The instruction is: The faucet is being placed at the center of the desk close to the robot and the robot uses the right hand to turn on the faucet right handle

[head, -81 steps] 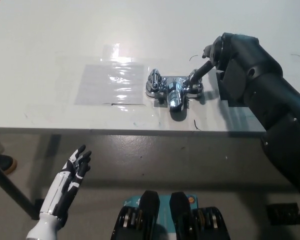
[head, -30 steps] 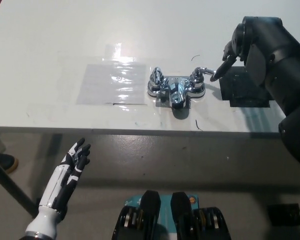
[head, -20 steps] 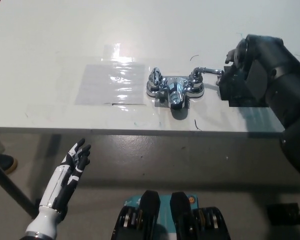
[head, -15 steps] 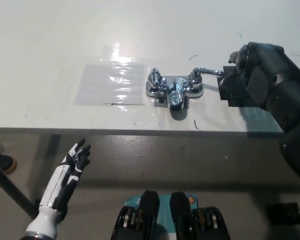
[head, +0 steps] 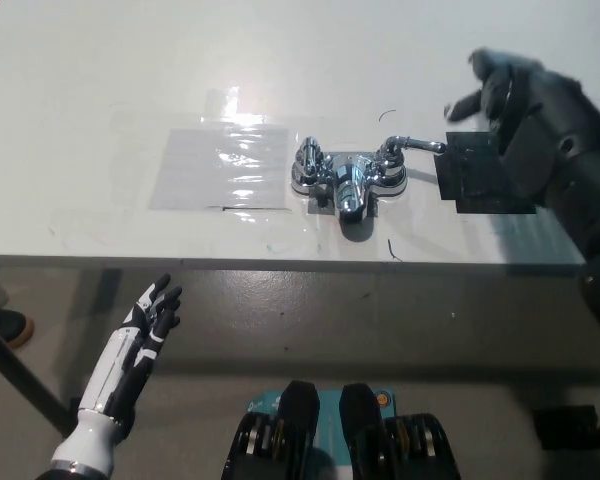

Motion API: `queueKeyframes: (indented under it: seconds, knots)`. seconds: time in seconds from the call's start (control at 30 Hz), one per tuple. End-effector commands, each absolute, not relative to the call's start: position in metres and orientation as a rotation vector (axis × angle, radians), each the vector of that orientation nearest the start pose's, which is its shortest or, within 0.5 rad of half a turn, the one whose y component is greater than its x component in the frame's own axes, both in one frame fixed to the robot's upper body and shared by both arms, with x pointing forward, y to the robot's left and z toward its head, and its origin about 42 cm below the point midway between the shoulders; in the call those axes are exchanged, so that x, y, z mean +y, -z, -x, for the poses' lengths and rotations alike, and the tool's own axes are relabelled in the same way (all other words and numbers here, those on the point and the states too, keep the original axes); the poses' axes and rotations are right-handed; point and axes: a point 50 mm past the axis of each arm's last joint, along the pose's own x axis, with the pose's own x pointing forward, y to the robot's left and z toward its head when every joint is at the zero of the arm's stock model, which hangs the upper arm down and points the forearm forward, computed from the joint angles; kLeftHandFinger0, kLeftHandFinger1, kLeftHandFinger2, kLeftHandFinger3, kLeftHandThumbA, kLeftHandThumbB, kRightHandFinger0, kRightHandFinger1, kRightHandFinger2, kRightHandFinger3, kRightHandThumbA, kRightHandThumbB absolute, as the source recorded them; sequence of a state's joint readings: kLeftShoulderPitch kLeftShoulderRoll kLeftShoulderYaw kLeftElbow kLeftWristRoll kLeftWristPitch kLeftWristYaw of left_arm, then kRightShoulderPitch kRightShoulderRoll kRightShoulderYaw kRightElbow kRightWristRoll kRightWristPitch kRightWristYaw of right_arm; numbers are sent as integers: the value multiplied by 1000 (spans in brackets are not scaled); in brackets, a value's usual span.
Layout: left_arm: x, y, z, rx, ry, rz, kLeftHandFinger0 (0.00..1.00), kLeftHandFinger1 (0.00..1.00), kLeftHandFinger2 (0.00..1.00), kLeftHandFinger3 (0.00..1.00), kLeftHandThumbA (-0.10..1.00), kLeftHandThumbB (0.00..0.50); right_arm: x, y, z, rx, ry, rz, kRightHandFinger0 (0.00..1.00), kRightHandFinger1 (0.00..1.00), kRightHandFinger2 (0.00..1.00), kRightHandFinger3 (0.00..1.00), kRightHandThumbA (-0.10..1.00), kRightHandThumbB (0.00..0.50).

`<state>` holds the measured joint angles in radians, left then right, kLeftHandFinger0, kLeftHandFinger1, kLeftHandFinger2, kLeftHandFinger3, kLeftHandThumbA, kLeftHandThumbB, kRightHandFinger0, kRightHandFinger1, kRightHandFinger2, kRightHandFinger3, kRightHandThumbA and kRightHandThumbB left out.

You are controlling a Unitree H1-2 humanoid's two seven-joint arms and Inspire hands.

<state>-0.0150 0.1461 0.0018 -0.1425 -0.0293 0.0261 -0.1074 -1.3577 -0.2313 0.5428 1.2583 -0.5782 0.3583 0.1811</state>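
Faucet [head: 348, 178] with right handle [head: 412, 146] pointed to 3 o'clock.
Right hand [head: 505, 90] (blurred, empty) is held off it at 2 o'clock; left hand [head: 150, 325] is spread at 7 o'clock.

Single head camera, steeply down over desk [head: 100, 90]

the right hand [head: 505, 85] is smeared by motion above the far right part of the tabletop [head: 100, 80], its outline too soft to read. the black right arm [head: 580, 170] runs off the picture's right edge and covers the right side of a black patch [head: 475, 175]. the white left arm [head: 105, 395] is cut by the bottom edge. thin dark marks [head: 392, 250] near the tabletop's front edge are too small to identify.
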Motion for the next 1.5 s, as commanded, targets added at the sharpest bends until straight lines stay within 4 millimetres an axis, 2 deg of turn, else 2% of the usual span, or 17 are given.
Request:
queueKeyframes:
  seconds: [0.0,0.27,0.33,0.43,0.5,0.53,0.6,0.63,0.67,0.73,0.93,0.97,1.0,1.2,1.23,1.4,1.47]
  knots:
    - [249,-153,-291,-185,141,-142,1000,1000,1000,1000,872,137,-197,-455,-602,63,84,1287,1000,1000,1000,1000,455,385]
    - [251,-151,-289,-176,133,-131,1000,1000,1000,1000,861,144,-256,-504,-586,-42,322,1304,1000,1000,1000,1000,105,315]
    - [251,-152,-291,-181,130,-135,1000,1000,1000,1000,857,133,-271,-518,-576,-121,374,1247,1000,1000,1000,1000,85,266]
    - [250,-154,-294,-185,134,-141,1000,1000,1000,1000,863,137,-281,-541,-548,-291,436,1106,1000,1000,1000,1000,300,244]
    - [250,-155,-297,-191,133,-138,1000,1000,1000,1000,870,149,-281,-558,-511,-522,469,931,1000,1000,1000,1000,446,295]
    - [250,-156,-299,-194,126,-139,1000,1000,1000,1000,871,154,-278,-566,-481,-630,462,832,1000,1000,1000,1000,567,291]
    - [252,-156,-300,-197,121,-136,1000,1000,1000,1000,869,157,-274,-569,-460,-716,437,749,1000,1000,1000,1000,582,281]
    - [251,-157,-301,-195,121,-127,1000,1000,1000,1000,866,152,-272,-568,-424,-811,401,682,1000,1000,1000,1000,751,281]
    - [251,-157,-302,-196,120,-122,1000,1000,1000,1000,863,151,-271,-567,-410,-844,385,655,1000,1000,1000,1000,783,281]
    - [251,-158,-302,-196,118,-126,1000,1000,1000,1000,862,149,-268,-553,-363,-966,338,605,1000,1000,1000,1000,904,285]
    - [250,-158,-304,-205,125,-127,1000,1000,1000,1000,861,142,-269,-499,-291,-1108,261,557,1000,1000,1000,1000,995,292]
    - [250,-159,-306,-206,129,-124,1000,1000,1000,1000,861,142,-269,-494,-284,-1117,257,546,1000,1000,1000,1000,1000,381]
    - [251,-159,-308,-206,129,-124,1000,1000,1000,1000,860,144,-268,-485,-275,-1120,256,527,1000,1000,1000,1000,992,317]
    - [249,-156,-310,-203,131,-119,1000,1000,1000,1000,855,140,-250,-424,-225,-1162,177,423,1000,1000,1000,1000,941,237]
    - [249,-156,-311,-199,133,-117,1000,1000,1000,1000,856,141,-244,-409,-218,-1186,114,388,1000,1000,1000,1000,842,186]
    - [251,-159,-315,-201,126,-126,1000,1000,1000,1000,850,142,-229,-382,-202,-1233,31,264,1000,1000,1000,1000,797,200]
    - [251,-161,-317,-203,126,-128,1000,1000,1000,1000,844,135,-229,-374,-195,-1249,37,265,1000,1000,1000,1000,874,191]
